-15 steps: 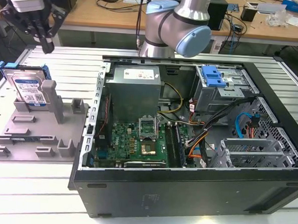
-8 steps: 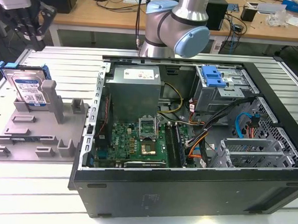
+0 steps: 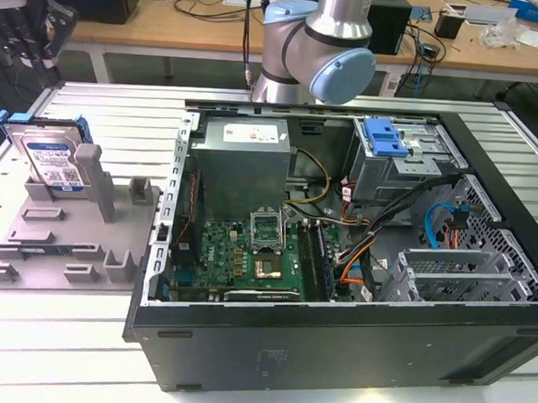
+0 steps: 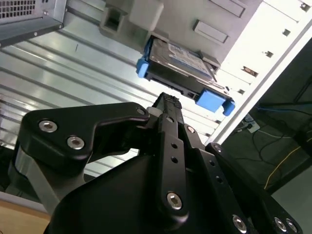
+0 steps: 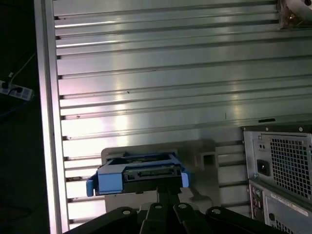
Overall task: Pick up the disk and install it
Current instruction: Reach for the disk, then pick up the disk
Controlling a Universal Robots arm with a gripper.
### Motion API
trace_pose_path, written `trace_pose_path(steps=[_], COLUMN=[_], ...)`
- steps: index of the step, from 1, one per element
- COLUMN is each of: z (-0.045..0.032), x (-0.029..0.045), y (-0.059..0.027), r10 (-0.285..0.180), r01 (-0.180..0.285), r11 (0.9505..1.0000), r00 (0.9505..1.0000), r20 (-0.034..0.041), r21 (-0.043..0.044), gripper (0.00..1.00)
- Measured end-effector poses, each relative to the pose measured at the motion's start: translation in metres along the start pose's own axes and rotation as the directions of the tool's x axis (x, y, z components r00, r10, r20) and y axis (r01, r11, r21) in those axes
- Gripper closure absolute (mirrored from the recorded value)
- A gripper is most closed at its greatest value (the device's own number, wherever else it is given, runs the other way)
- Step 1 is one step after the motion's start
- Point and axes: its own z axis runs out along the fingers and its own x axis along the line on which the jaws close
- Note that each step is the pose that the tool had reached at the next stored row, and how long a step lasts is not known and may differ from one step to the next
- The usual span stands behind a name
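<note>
- The disk (image 3: 50, 158) is seated in a grey holder (image 3: 78, 237) at the exterior view's left, well apart from the open computer case (image 3: 333, 349).
- The disk is propped on edge at the far end of the holder, tilted back, with its white-and-blue label facing outward. A blue frame is fitted around its edges.
- The holder is placed on a ribbed metal table (image 3: 102, 120), just beside the case's left wall.
- In both wrist views the gripper (image 4: 168, 100) (image 5: 168, 191) is seen with its fingers pressed together, and nothing is held between them.
- The gripper tip is above and behind the disk (image 4: 183, 63) (image 5: 141, 173), clear of it. There is no contact between the two.
- The arm (image 3: 318, 33) is mounted at the far side of the table, behind the case.
- Inside the case, a grey power supply (image 3: 244, 160) is fitted at the far left, with a green circuit board (image 3: 248, 255) on its near side.
- A metal drive cage (image 3: 397, 172) is located at the far right of the case, and a smaller blue bracket (image 3: 385, 137) rests on top of it.
</note>
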Motion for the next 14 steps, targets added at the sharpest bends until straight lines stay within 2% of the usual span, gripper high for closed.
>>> trace_pose_path(steps=[2, 4, 14], z=[0.0001, 0.0001, 0.0002], x=[0.0145, 0.0205, 0.0219], y=[0.0047, 0.0069, 0.0072], r10=[0.0, 0.0, 0.0], r01=[0.0, 0.0, 0.0], r11=[1.0, 1.0, 1.0], r00=[1.0, 1.0, 1.0], r20=[0.0001, -0.0001, 0.0001], r21=[0.0, -0.0001, 0.0001], gripper=[0.89, 0.89, 0.89])
